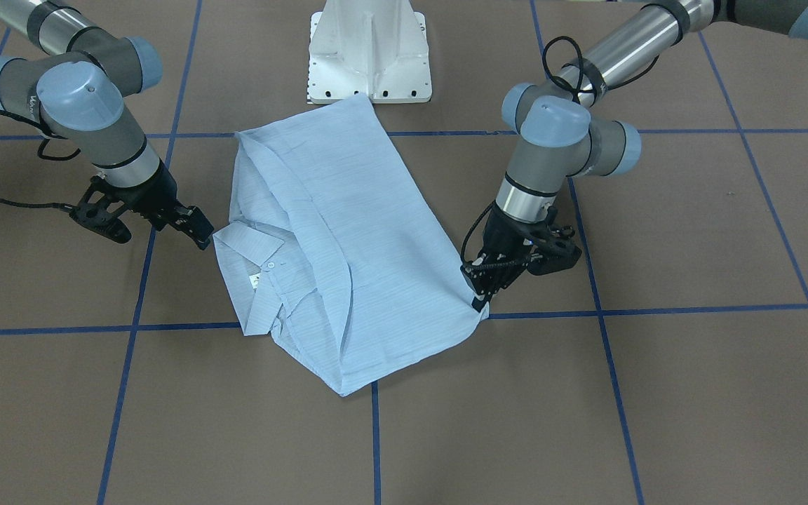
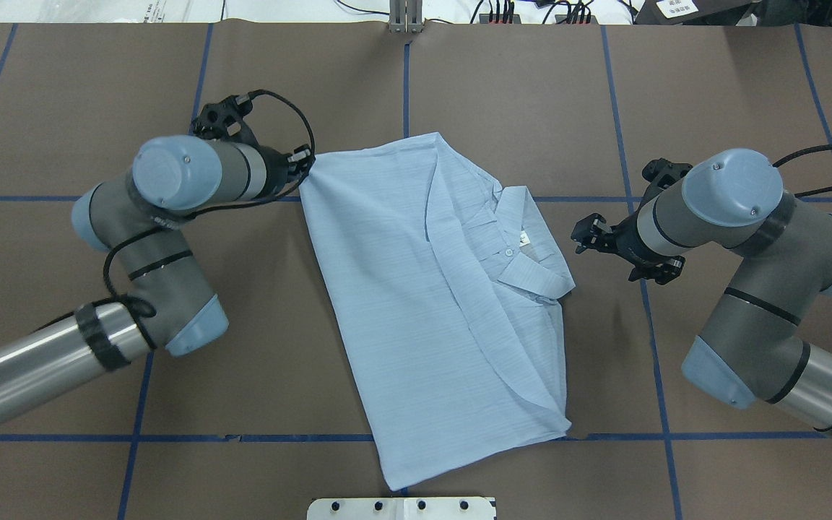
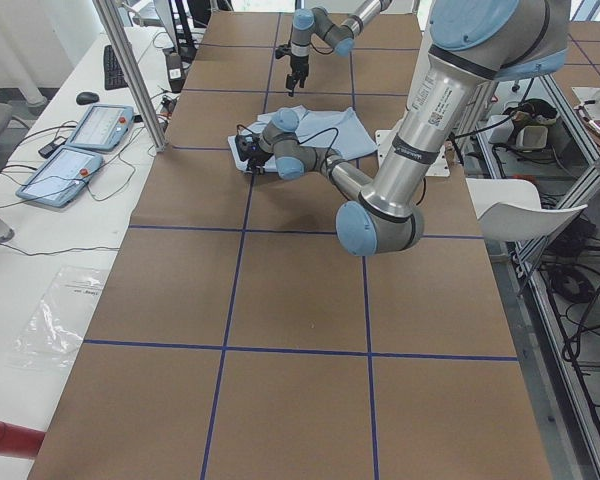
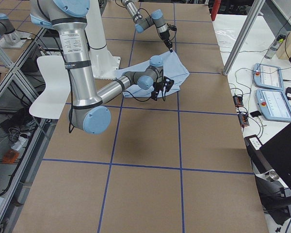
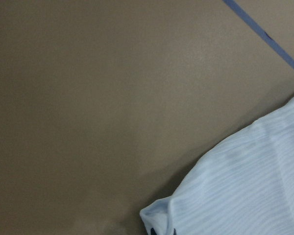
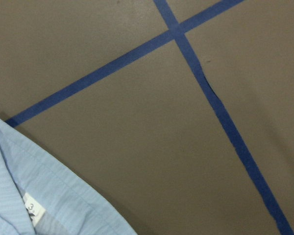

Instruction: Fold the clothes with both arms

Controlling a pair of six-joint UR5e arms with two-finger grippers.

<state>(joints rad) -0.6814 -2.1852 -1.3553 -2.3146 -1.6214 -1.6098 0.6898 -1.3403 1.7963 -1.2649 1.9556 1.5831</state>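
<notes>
Shirt [image 1: 355, 238] corner pinched by closed left pincer [image 1: 480, 300]; right pincer [image 1: 162, 235] gapes empty beside collar [image 1: 250, 245].

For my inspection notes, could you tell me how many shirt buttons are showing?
1: a white button on the shirt, beside the collar; others may be hidden in the folds.

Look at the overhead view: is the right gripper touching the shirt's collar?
No: bare brown table shows between the right gripper and the collar of the shirt.
</notes>
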